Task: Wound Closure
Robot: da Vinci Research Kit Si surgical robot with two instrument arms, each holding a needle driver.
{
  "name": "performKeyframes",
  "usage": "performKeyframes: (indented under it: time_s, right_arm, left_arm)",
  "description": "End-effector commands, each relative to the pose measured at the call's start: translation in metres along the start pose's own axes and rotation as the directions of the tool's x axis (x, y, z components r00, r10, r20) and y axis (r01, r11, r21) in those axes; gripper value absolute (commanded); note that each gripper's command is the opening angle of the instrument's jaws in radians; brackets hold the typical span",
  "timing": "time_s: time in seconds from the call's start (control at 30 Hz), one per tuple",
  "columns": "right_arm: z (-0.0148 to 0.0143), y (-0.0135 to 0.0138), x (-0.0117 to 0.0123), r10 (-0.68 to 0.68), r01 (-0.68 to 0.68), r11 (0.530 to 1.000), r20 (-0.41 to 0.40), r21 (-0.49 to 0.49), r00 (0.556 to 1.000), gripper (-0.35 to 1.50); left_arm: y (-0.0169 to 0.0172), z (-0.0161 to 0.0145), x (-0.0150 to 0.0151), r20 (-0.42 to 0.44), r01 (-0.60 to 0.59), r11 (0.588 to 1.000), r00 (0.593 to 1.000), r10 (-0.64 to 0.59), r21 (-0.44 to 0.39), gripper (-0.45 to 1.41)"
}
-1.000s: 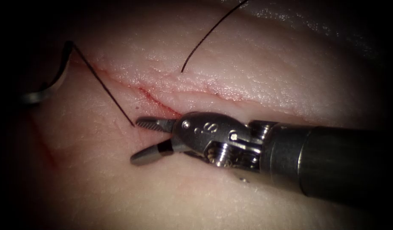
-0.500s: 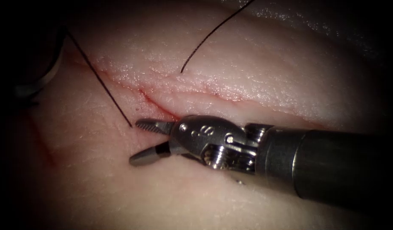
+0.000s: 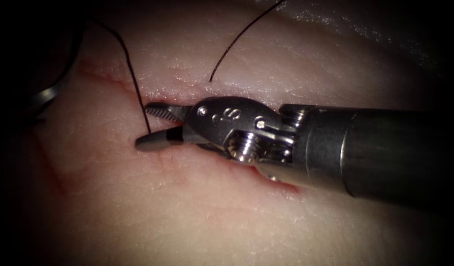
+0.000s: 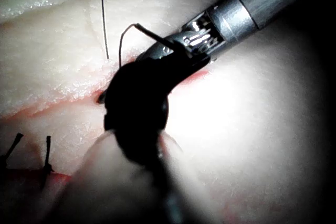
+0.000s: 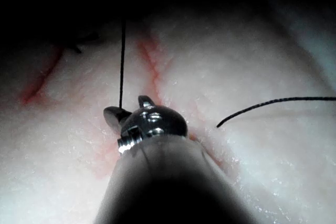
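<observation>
My right tool (image 3: 142, 124) comes in from the right and lies low over the cut (image 3: 113, 81) in the tissue (image 3: 187, 216). Its jaws are open, with the dark thread (image 3: 133, 83) running down between them to where it enters the tissue on the cut's lower left side. This thread (image 5: 122, 61) meets the tool's tip (image 5: 118, 115) in the right wrist view too. The curved needle (image 3: 42, 96) shows dimly at the far left, outside the tissue; what holds it is hidden. My left tool (image 4: 113, 95) is a dark silhouette. A second thread tail (image 3: 237, 39) ends on the cut's upper right side.
Red fluid marks the cut line and a streak (image 3: 281, 184) under the right tool's wrist. Two earlier stitches (image 4: 47, 150) sit on a separate cut beside this one in the left wrist view. The right tool's shaft (image 3: 384, 152) covers the right half of the wound.
The right tool has moved up and left so that its open jaws, now closer together, straddle the thread. The thread has gone from taut and straight to a slack curve. The needle has shifted up.
</observation>
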Motion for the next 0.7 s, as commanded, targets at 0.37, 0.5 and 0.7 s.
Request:
performKeyframes:
  time_s: [0.37, 0.5, 0.7]
  right_arm:
    - [-0.0009, -0.0021, -0.0010, -0.021, 0.019, 0.999, 0.040, 0.046, 0.999, -0.35]
    - [-0.0031, -0.0040, 0.0001, 0.012, -0.015, 0.997, 0.039, 0.072, 0.999, -0.35]
    - [-0.0053, -0.0078, 0.0042, 0.054, -0.054, 0.993, 0.004, 0.108, 0.999, -0.35]
  left_arm:
    - [-0.0015, 0.0003, -0.0007, 0.000, -0.064, 0.997, 0.998, 0.064, 0.041, -0.45]
    - [-0.0030, 0.0003, -0.0013, -0.001, -0.077, 0.989, 0.997, 0.078, 0.129, -0.45]
    - [-0.0055, 0.0007, -0.0035, 0.002, -0.107, 0.963, 0.994, 0.110, 0.248, -0.45]
